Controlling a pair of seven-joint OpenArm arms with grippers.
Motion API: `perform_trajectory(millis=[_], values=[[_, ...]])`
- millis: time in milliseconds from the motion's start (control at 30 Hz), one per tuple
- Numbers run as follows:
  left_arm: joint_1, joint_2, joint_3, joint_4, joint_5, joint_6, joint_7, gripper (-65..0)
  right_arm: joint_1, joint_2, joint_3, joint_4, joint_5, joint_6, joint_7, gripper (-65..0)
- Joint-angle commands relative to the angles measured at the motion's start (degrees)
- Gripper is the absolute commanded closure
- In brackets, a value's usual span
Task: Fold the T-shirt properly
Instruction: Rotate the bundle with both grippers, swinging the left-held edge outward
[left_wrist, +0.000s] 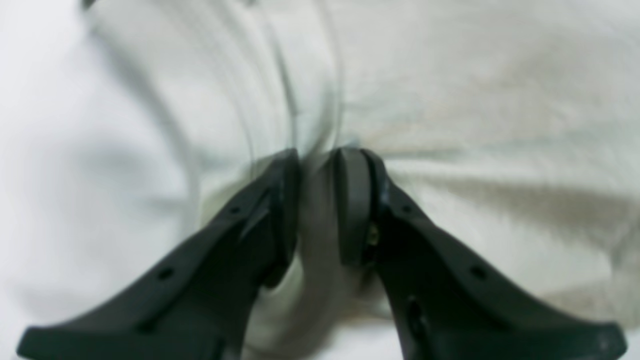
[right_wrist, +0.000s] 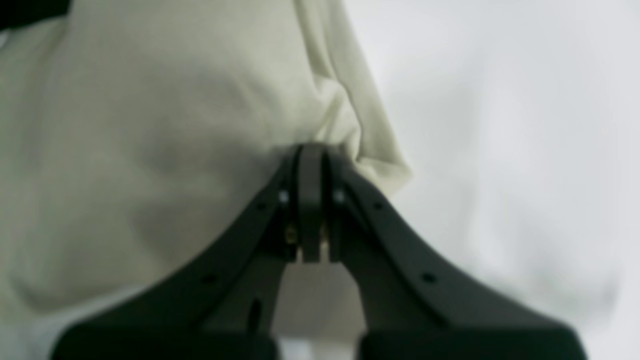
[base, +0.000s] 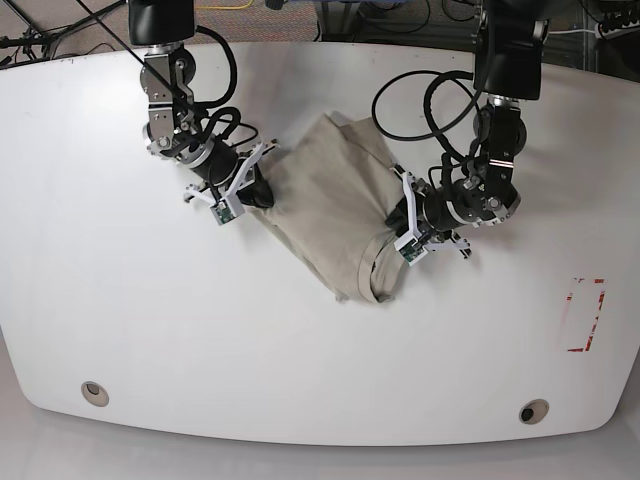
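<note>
Two pincers, left pincer (left_wrist: 317, 160) and right pincer (right_wrist: 311, 150), pinch one T-shirt (base: 325, 205).

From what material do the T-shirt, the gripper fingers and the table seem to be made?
T-shirt: soft knit cloth, probably cotton, matte beige; it creases and bunches where it is pinched.
Gripper fingers: matte black, likely moulded plastic with rubbery pads; smooth, with small holes.
Table: hard, smooth white board, perhaps laminate; slight sheen, though the core is hidden.

My white table (base: 150, 330) shows a red rectangular marking (base: 585, 315) near its right edge (and two round holes (base: 95, 392) along the front); cables (base: 300, 15) lie beyond.
</note>
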Motion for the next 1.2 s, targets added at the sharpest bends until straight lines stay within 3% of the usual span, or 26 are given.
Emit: perform_trajectory(millis=[0, 233, 467, 733, 933, 1167], values=[[-1.58, -1.28, 1.04, 0.32, 1.78, 0.97, 1.71, -11.9, -1.21, -0.59, 0.01, 1.87, -1.49, 0.06, -2.31, -1.6], [-4.92, -2.25, 1.74, 3.05, 1.78, 0.97, 4.00, -11.9, -2.26, -2.18, 0.01, 3.98, -1.49, -0.03, -2.75, -1.6], [-6.77, -3.57, 1.74, 10.35, 1.78, 0.97, 6.81, -11.9, -2.26, -3.32, -0.08, 8.11, -1.49, -0.03, -8.90, -1.6], [-7.47, -3.66, 1.74, 12.72, 2.04, 0.97, 6.73, -11.9, -3.05, -5.52, -0.25, 13.48, -1.49, -0.03, -13.83, -1.6], [-7.56, -3.66, 1.65, 12.72, 2.04, 0.97, 6.64, -11.9, -3.93, -7.10, -2.63, 13.74, -1.58, -0.20, -14.53, -1.6], [-7.12, -3.66, 1.56, 12.72, 1.96, 0.97, 6.64, -11.9, -5.16, -7.27, -8.43, 14.36, -1.49, -6.62, -14.35, -1.6]])
